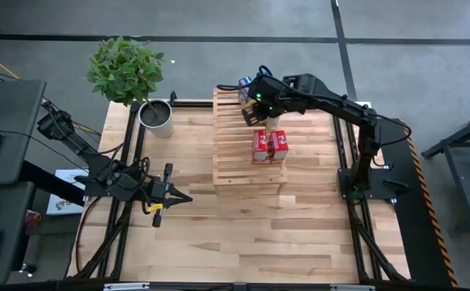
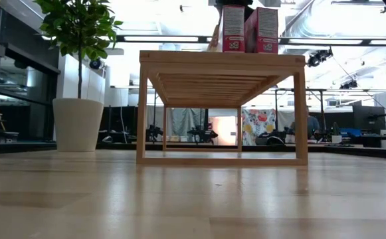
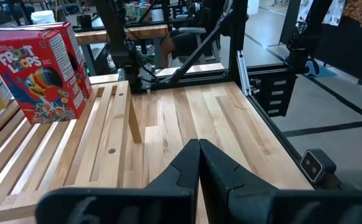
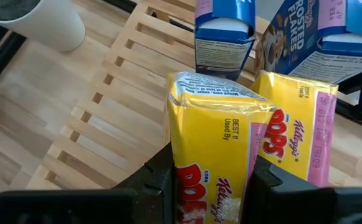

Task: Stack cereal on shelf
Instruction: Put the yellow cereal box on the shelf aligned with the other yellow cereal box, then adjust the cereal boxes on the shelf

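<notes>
Above the shelf (image 4: 93, 118), right hand (image 4: 209, 171) grasping yellow cereal box (image 4: 215, 134), hidden overhead.

Two red boxes (image 1: 270, 145); yellow box (image 4: 221, 149) with pink side; blue boxes (image 4: 224, 31); pale slatted shelf (image 1: 235, 162); white pot (image 1: 156, 118).

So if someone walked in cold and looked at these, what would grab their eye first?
Probably the right gripper, shut on a yellow Corn Pops box above the far end of the wooden slatted shelf, beside a second yellow box and two blue Frosted Flakes boxes. Next, two red Froot Loops boxes standing mid-shelf. The left gripper waits shut over the table.
</notes>
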`<state>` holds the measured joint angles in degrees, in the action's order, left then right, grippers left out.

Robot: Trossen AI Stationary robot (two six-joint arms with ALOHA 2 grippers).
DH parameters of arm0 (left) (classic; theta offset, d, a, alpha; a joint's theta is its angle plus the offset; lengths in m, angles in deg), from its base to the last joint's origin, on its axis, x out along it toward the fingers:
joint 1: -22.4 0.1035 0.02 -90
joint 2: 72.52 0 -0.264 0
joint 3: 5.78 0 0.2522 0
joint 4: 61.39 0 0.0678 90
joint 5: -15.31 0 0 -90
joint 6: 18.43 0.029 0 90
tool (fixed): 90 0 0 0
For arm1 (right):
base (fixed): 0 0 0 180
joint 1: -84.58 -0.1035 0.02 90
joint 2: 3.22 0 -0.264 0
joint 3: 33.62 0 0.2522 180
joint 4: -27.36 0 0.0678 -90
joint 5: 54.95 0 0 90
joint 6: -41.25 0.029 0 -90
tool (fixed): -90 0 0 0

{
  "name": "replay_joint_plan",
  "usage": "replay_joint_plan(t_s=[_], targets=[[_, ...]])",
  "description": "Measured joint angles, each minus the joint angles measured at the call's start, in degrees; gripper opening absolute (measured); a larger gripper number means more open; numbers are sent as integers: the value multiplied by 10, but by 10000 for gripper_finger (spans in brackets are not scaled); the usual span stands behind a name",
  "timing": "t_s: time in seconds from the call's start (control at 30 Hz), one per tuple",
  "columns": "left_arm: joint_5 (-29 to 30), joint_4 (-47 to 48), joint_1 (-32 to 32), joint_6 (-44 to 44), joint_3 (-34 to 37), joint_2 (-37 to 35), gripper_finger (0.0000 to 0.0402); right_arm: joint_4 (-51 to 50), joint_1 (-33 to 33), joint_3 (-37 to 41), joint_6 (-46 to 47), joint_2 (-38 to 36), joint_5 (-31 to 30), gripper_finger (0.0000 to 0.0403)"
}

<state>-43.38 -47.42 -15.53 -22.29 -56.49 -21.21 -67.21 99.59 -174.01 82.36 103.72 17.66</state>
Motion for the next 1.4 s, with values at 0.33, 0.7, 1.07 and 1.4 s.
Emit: replay_joint_plan(t_s=[0.33,0.7,1.07,1.4], targets=[[0,0,0,-3,0,0,0,-4,0,0,4,0,1,104],[0,0,0,-5,0,0,0,-4,0,0,4,0,-7,188],[0,2,0,-5,0,0,0,11,0,0,-7,0,-23,217],[0,9,0,-6,0,0,0,95,-6,0,-107,-16,-12,215]])
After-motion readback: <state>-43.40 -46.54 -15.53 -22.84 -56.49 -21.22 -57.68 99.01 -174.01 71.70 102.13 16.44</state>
